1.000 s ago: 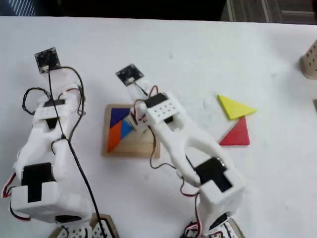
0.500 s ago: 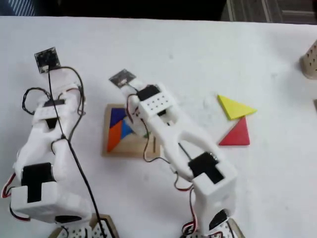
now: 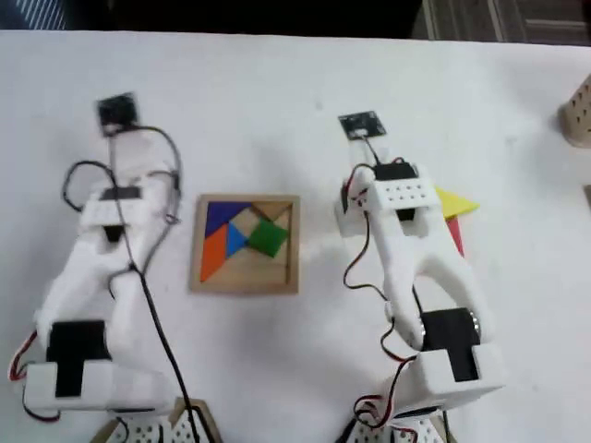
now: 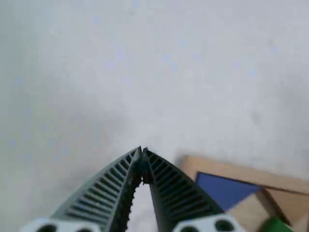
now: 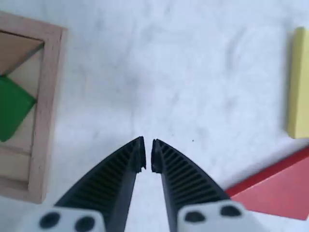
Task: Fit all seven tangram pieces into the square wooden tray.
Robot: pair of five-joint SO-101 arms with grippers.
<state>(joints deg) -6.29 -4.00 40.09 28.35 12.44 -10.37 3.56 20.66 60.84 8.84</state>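
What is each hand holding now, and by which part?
Nothing is held. The left hand and the right hand are both shut and empty.

One tray (image 3: pixel 245 281) holds five coloured pieces (image 3: pixel 268 237); two loose pieces (image 3: pixel 459 203) outside.

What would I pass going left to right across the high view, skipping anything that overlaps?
Left arm → tray → right arm → wooden block at the right edge. The yellow piece and red piece overlap the right arm, so I skip them.
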